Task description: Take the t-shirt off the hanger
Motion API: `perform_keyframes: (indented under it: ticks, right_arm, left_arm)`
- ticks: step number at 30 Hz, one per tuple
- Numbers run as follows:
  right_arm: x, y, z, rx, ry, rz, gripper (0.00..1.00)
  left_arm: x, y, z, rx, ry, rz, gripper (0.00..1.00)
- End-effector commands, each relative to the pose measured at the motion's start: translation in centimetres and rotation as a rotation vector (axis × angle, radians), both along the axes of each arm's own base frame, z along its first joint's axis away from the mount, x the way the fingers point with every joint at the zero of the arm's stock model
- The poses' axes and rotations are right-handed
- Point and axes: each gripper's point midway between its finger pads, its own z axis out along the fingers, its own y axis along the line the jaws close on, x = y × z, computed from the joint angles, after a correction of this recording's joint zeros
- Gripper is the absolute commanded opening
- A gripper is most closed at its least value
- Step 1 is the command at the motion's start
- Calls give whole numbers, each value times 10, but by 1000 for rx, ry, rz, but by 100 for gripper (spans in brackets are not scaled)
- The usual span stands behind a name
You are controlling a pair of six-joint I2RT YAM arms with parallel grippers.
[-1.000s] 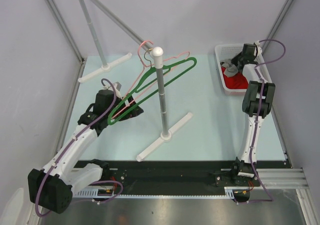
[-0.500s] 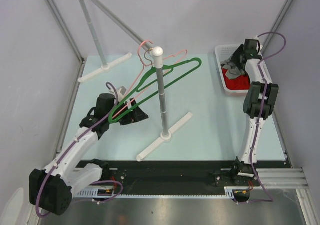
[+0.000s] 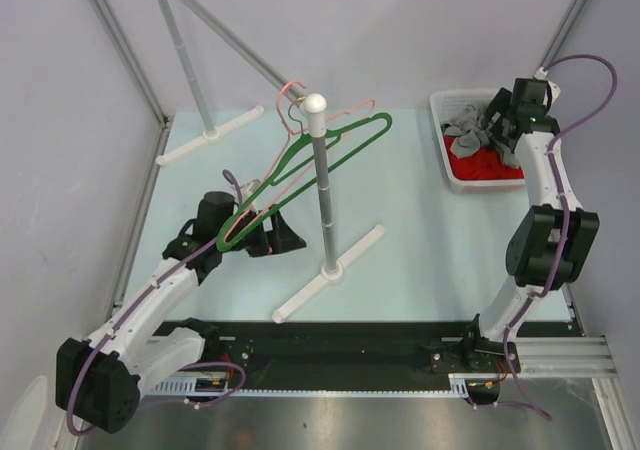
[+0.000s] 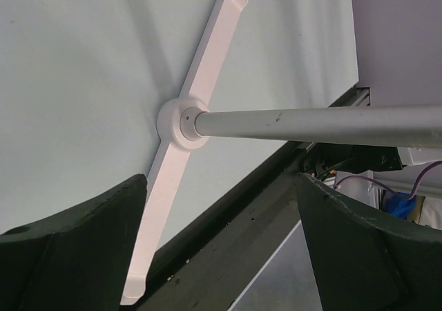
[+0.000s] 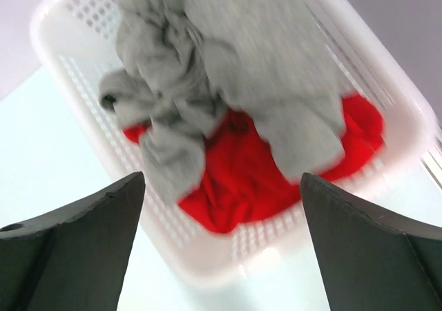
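Note:
The grey t-shirt (image 5: 207, 69) lies crumpled in the white basket (image 5: 228, 262) on top of a red garment (image 5: 255, 166). My right gripper (image 5: 221, 186) hangs open just above it, holding nothing. From above, the t-shirt (image 3: 468, 128) sits at the basket's far end under the right gripper (image 3: 500, 122). A bare green hanger (image 3: 350, 145) and a bare pink hanger (image 3: 352, 111) hang on the rack pole (image 3: 322, 190). My left gripper (image 3: 272, 234) is open and empty, low beside the hangers' lower ends. The left wrist view shows the left gripper (image 4: 221, 193) facing the pole (image 4: 290, 123).
The rack's white foot (image 3: 330, 270) lies across the mat in front of the left gripper. A second rack pole (image 3: 185, 60) with its foot (image 3: 210, 135) stands at the back left. The basket (image 3: 440, 98) sits at the back right near the wall.
The right gripper has opened and let go of the grey t-shirt, which now lies in the basket; its arm has swung to the right. The left gripper has slid right toward the rack's foot.

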Motion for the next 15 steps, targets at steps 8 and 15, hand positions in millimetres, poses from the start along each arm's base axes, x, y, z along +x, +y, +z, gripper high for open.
perform_keyframes:
  ticks: [8, 15]
  right_arm:
    - [-116, 163, -11, 153, -7, 273, 99]
    - [-211, 282, -15, 361, -101, 547, 100]
  left_arm:
    - [-16, -16, -9, -118, -48, 1, 93]
    - [-32, -17, -31, -199, -52, 38, 92]
